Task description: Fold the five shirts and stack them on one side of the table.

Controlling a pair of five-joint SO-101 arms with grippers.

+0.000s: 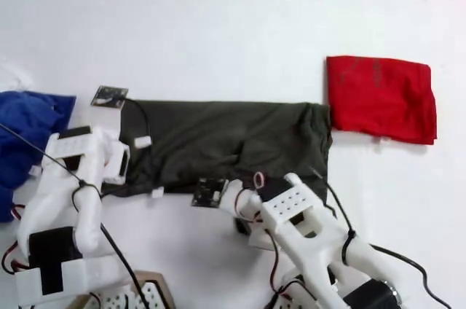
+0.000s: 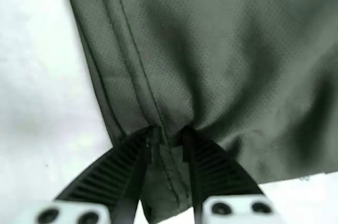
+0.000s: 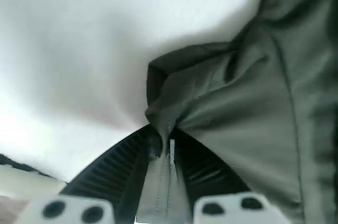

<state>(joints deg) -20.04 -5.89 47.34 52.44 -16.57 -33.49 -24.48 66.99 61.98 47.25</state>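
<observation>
We see the left gripper clamped on a pinch of the dark green shirt. Its two ribbed fingers are closed over a double-stitched hem close to the cloth's edge, and the bare white worktop lies just beside that edge. The right gripper is likewise closed on the same garment, biting a bunched corner where the fabric gathers into folds between its fingers. From the high view, the dark green shirt stretches lengthwise across the middle of the worktop. It is mostly flat, with creases along its near edge. The left arm stands at one end of the shirt, and the right arm is at the near edge, toward the other end. A red shirt, folded into a neat rectangle, lies flat on the right arm's side, just beside the far corner of the green one. From this angle we cannot tell whether the two cloths touch or merely sit edge to edge. A blue shirt lies crumpled at the worktop's margin on the left arm's side, close to that arm and partly cut off by the frame. The red and blue garments are well apart, with the green one between them.
</observation>
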